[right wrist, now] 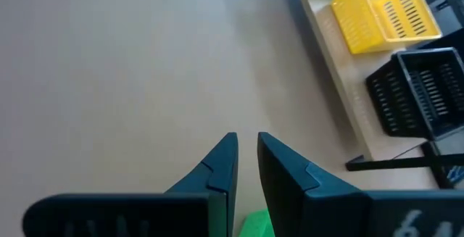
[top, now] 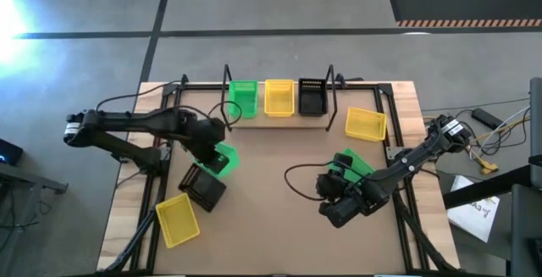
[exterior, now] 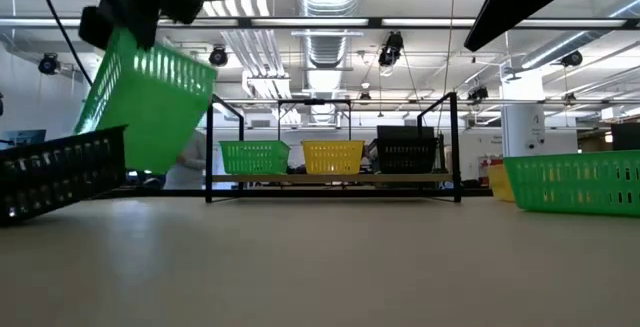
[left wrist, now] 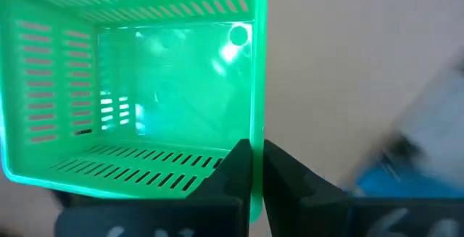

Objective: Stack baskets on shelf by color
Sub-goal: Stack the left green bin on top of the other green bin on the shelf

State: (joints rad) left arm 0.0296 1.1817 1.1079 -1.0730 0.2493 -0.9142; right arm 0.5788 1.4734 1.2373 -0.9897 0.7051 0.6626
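The shelf stands at the table's far edge with one green, one yellow and one black basket side by side on its board. My left gripper is shut on another green basket, which the low view shows lifted and tilted. Below it a black basket rests on the table, leaning, and a yellow one lies nearer the front left. My right gripper hovers open by a narrow gap over bare table, next to a green basket. A yellow basket lies right of the shelf. My left gripper pinches one side wall of the green basket at its rim, one finger inside the basket and one outside. The basket is lifted clear of the table and hangs tilted below the gripper, its open top turned toward the wrist camera.
Black frame bars run along the table's sides and far edge. A cable loops above the table by the right arm. The middle of the table is bare. Cables and papers lie off the right side.
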